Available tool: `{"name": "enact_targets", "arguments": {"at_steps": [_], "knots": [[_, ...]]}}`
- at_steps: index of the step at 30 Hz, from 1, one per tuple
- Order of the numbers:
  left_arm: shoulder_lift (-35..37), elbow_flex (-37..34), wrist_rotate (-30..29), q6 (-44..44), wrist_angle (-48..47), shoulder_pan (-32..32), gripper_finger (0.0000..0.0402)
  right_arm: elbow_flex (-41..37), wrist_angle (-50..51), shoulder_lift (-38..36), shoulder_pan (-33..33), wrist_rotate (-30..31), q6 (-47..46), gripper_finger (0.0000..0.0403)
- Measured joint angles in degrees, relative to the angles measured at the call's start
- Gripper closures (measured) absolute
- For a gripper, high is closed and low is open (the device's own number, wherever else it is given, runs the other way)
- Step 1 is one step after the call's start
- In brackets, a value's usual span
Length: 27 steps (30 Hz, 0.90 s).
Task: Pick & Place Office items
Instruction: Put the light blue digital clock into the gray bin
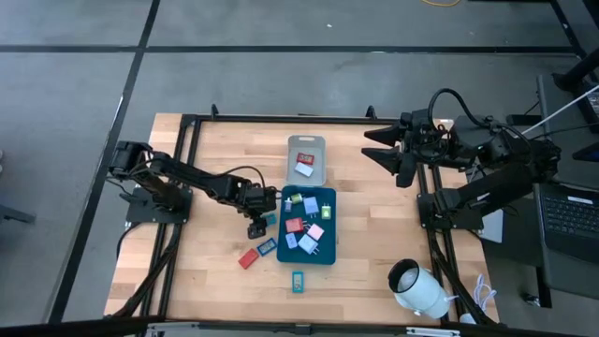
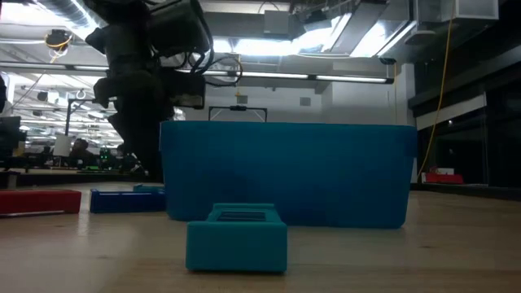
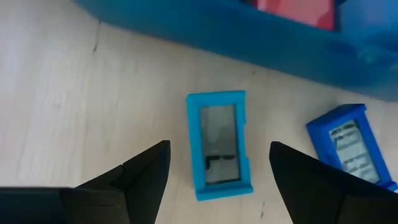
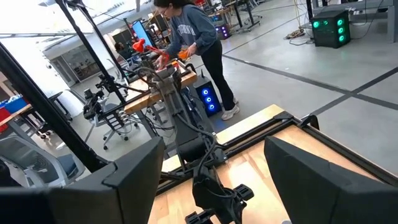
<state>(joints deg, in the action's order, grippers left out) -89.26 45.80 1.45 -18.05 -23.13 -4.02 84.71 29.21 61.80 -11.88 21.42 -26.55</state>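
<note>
Several small coloured office items lie in the dark-teal tray (image 1: 328,251). Others lie flat on the wood: a red one (image 1: 248,258), a blue one (image 1: 268,247) and a teal one (image 1: 298,281). My left gripper (image 3: 221,149) points steeply down, open, just left of the tray (image 3: 205,28). A light-blue rectangular item (image 3: 219,144) lies flat on the table between its fingers, which stand on either side of it without touching. A darker blue item (image 3: 351,144) lies beside it. My right gripper (image 4: 214,149) is open and raised high at the table's right side.
A small grey tray (image 1: 306,147) holding a red item stands beyond the teal tray. A big white cylinder (image 1: 418,288) lies at the near right corner. A person stands in the room beyond the table (image 4: 193,43). Bare wood shows at the near left.
</note>
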Motion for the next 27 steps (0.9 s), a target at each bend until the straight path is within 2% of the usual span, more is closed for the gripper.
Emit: {"name": "enact_targets", "arguments": {"at_steps": [13,17,23,27], "knots": [[-6.95,0.40,-1.14,0.29,2.39,-0.06,0.0140,0.00,0.13,0.02,0.00,0.21,0.00,0.0119],[-6.42,0.22,-2.84,0.36,3.71,0.09,0.0174,0.00,0.15,0.00,0.00,0.21,0.02,0.0119],[-6.25,0.19,-2.41,-0.55,3.99,1.76,0.0265,0.00,0.13,-0.02,0.04,0.21,0.17,0.0119],[-5.35,0.01,-1.46,-1.50,6.19,3.63,0.0268,0.00,0.13,-0.02,0.02,0.18,0.20,0.0119]]}}
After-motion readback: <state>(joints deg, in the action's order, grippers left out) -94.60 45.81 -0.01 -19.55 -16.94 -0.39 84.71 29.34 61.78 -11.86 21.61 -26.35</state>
